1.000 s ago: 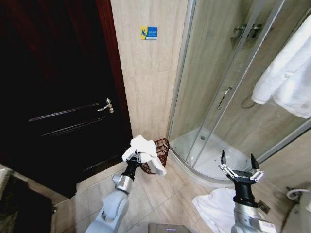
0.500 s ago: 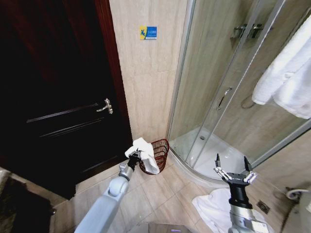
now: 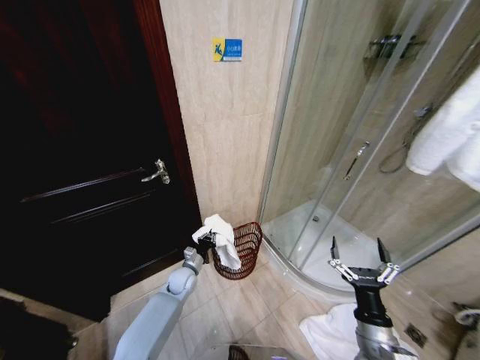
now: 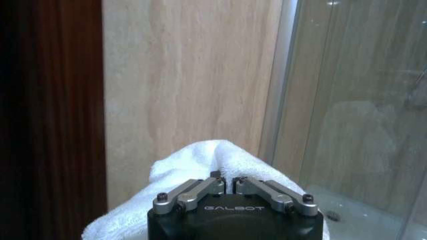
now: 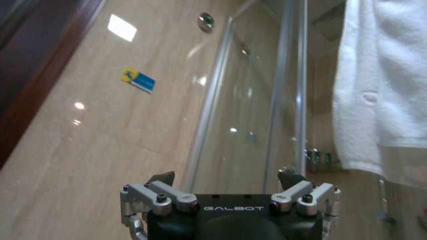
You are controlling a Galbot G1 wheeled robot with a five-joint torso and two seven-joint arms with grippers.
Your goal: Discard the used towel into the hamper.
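The Galbot G1's left arm (image 3: 161, 315) is a smooth pale grey-blue shell narrowing to a silver wrist cuff and a black end section; its left gripper (image 4: 229, 186) has a black housing lettered GALBOT in grey, with brushed silver finger links fastened by dark screws. The right gripper (image 3: 358, 259) carries the same black GALBOT-marked body, silver jointed linkages with dark pivot screws and slim dark fingertips (image 5: 162, 178), mounted on a black wrist above a pale grey forearm
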